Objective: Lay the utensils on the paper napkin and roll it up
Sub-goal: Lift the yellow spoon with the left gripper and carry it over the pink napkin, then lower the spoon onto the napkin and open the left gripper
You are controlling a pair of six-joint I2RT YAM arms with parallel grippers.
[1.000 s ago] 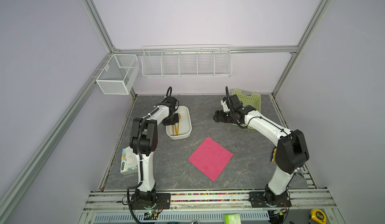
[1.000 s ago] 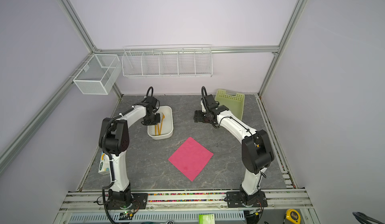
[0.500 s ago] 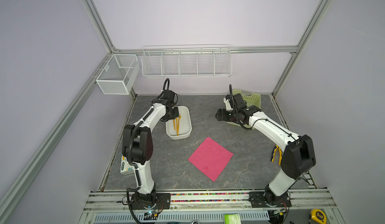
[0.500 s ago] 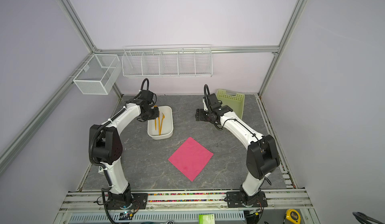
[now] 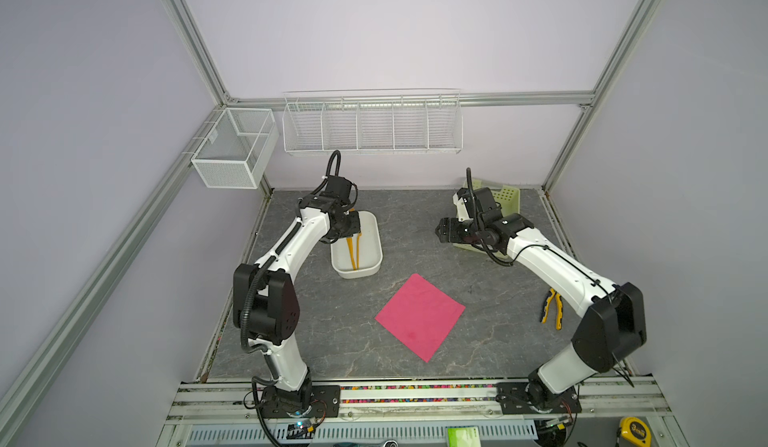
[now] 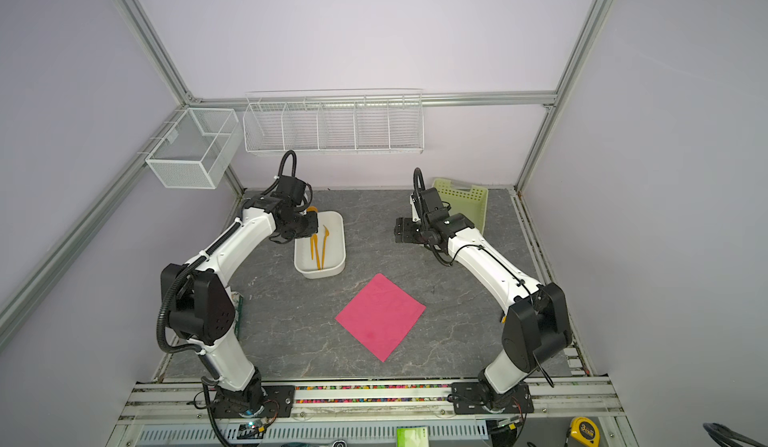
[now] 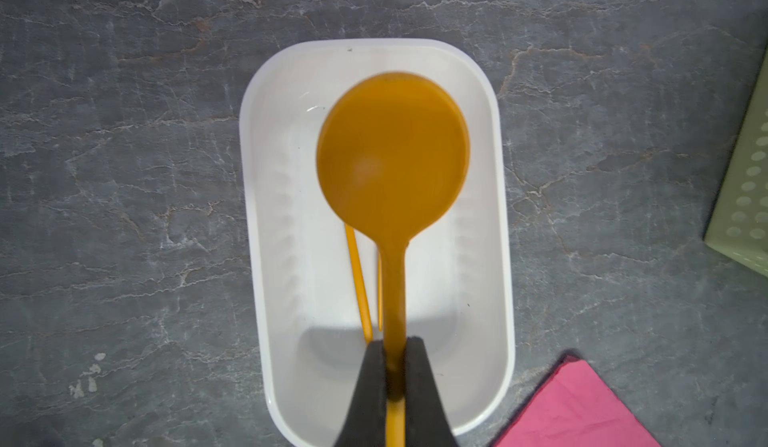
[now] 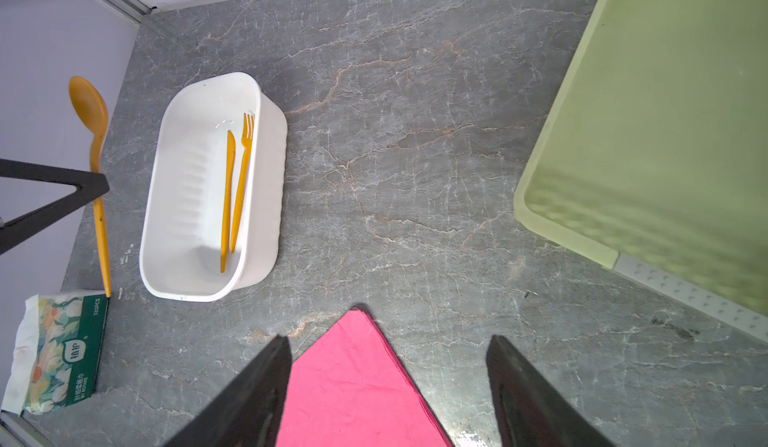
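left pincer [image 7: 394,366] has lifted off the white tub [image 7: 266,224], clamped on the spoon [image 7: 392,162] — fork [image 8: 245,162] and knife [image 8: 227,199] stay inside. right pincer [image 8: 388,341] gapes empty; paper napkin [image 5: 419,316] lies bare on the surface, ready for the first piece.

A grey marbled table [image 5: 415,233] is filling the floor of a lavender-walled booth. A white oblong tub [image 5: 379,249] is sitting toward its rear left. A pale green perforated basket [image 6: 469,206] is lying in the rear right corner, well apart from the tub. A floral tissue box [image 8: 66,353] is resting at the left edge. Yellow-handled pliers [image 5: 552,301] are lying near the right edge. A long wire rack [image 5: 372,124] and a mesh box [image 5: 235,149] are hanging on the walls. A yellow tape measure [image 5: 632,430] is sitting below the front rail.
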